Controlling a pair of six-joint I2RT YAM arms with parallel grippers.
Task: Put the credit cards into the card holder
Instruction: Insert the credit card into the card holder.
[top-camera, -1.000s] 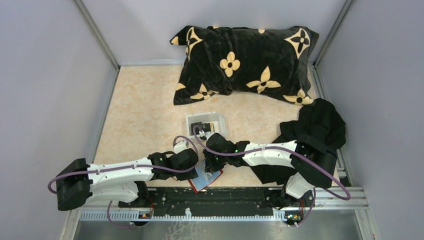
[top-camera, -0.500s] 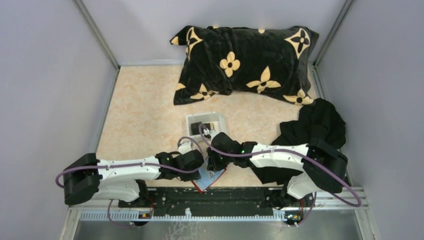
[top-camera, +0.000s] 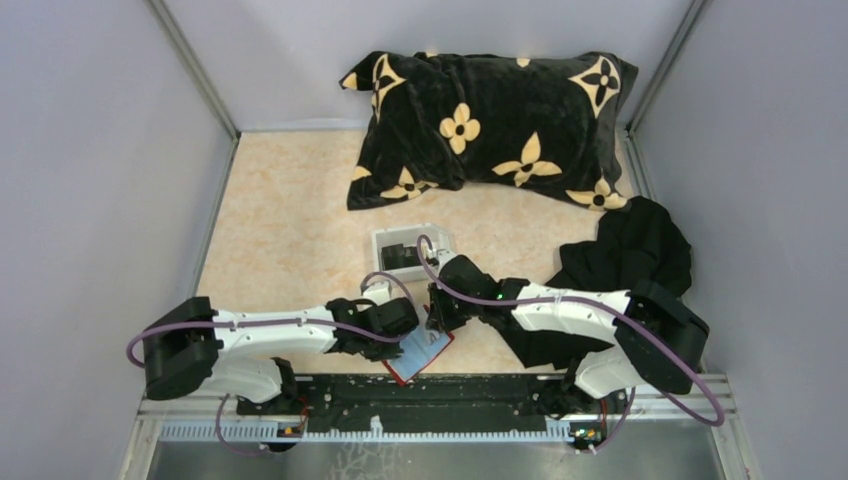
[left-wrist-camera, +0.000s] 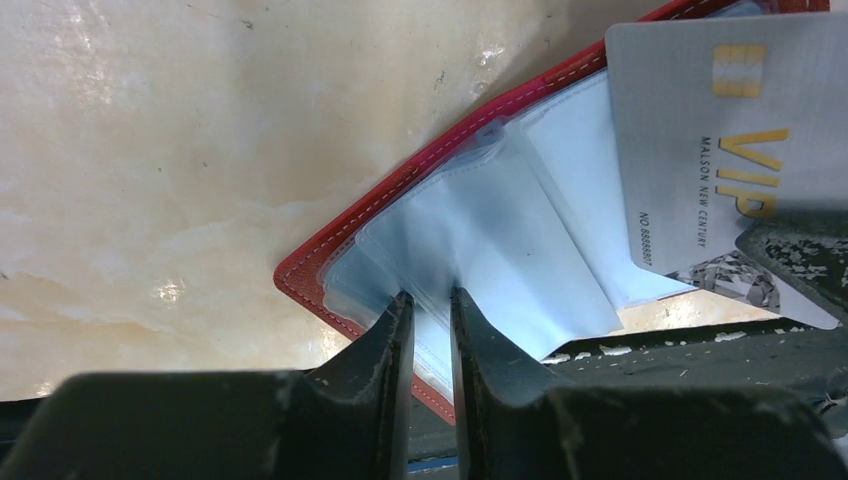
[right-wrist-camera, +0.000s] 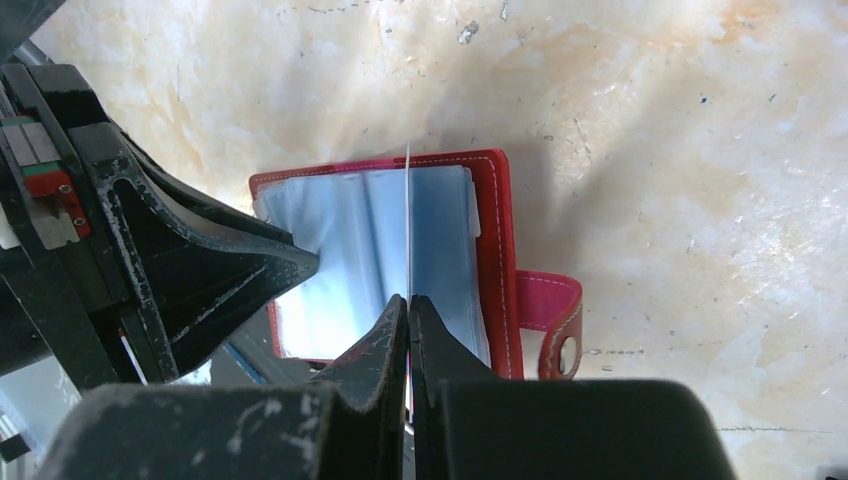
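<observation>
Insertion under way: right hand (right-wrist-camera: 408, 300) clamps a silver card (left-wrist-camera: 720, 150) edge-down over the open red card holder (top-camera: 420, 352) at the tabletop's (top-camera: 280, 230) six o'clock. No card looks seated yet. Left hand (left-wrist-camera: 430, 300) straddles a clear pocket (left-wrist-camera: 500, 250), and I cannot tell whether it grips. The tray (top-camera: 440, 238) at the holder's twelve o'clock seemingly holds more.

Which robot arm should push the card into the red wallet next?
Right. The right gripper is shut on a silver card just over the open card holder; the left gripper straddles a clear pocket.
</observation>
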